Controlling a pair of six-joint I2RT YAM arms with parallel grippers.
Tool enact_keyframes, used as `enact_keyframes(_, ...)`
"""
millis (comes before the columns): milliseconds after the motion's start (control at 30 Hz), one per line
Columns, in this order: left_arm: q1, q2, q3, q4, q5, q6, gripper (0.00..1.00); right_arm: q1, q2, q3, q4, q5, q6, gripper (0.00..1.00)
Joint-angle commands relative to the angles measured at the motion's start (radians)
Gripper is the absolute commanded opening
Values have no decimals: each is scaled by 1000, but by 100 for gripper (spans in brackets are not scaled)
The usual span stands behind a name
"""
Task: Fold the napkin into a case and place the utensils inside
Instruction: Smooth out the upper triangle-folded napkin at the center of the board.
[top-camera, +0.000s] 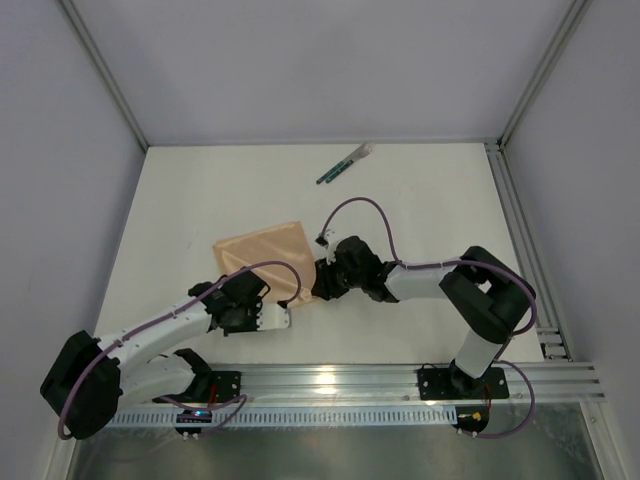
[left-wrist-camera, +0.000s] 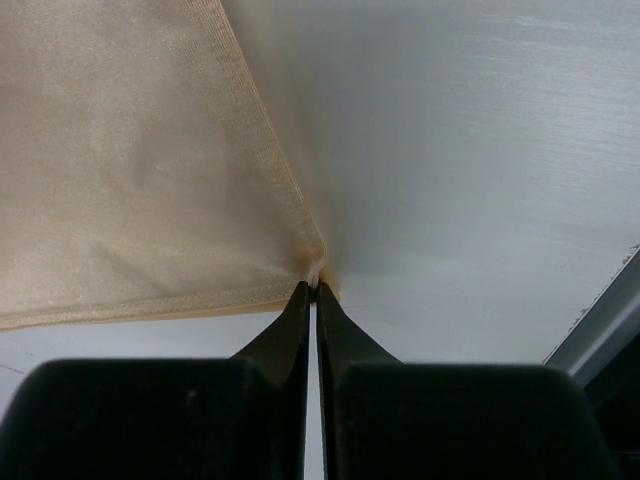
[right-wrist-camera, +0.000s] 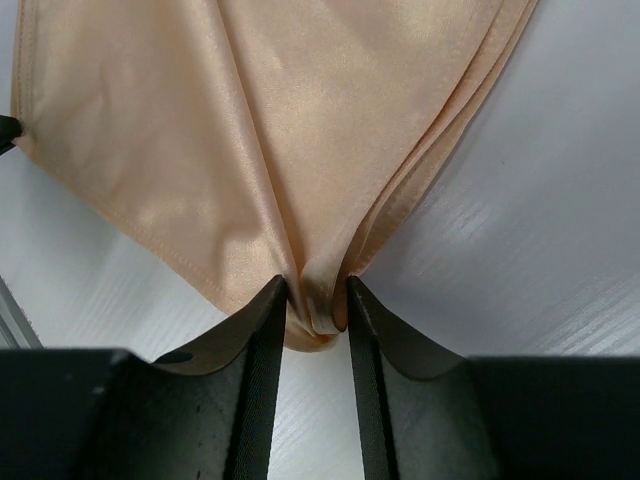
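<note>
The peach-tan napkin (top-camera: 262, 255) lies folded on the white table, left of centre. My left gripper (top-camera: 293, 312) is shut on one hemmed corner of the napkin (left-wrist-camera: 130, 180), its two tips (left-wrist-camera: 317, 287) pressed together on the cloth. My right gripper (top-camera: 318, 287) comes in from the right; in its wrist view a bunched fold of the napkin (right-wrist-camera: 280, 130) sits pinched between its fingers (right-wrist-camera: 317, 300), with several layered edges fanning out to the right. The utensils (top-camera: 345, 165), with dark green handles and pale ends, lie together at the far side of the table.
An aluminium rail (top-camera: 400, 380) runs along the near edge by the arm bases. A slotted rail (top-camera: 520, 250) borders the right side. Grey walls enclose the table on the left, back and right.
</note>
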Motion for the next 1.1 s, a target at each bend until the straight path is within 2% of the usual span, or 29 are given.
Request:
enact_keyframes(0,-5,-34,-1,26,-9,-14,0,10,42,-37,-87,34,7,34)
enact_keyframes(267,-3,-42,0,32,-26,-40,0,10,16,-35,-67,-24,50,19)
enact_keyframes(400,-3,-50,-6,20,-37,-32,0,10,-7,-35,-67,-29,65,19)
enact_keyframes(467,-5,-51,-10,9,-46,-23,0,10,-5,-32,-70,-41,65,23)
enact_keyframes(500,-3,-50,-14,4,-48,-15,0,10,-5,-31,-70,-46,68,36)
enact_keyframes(567,-3,-50,-18,-8,-46,-9,0,9,-2,-31,-70,-61,74,48)
enact_keyframes(833,-3,-51,-44,-11,-72,23,0,-13,-27,-92,-19,-103,151,49)
enact_keyframes(1067,-5,-45,-61,26,-64,17,0,-34,-2,-167,108,-161,289,49)
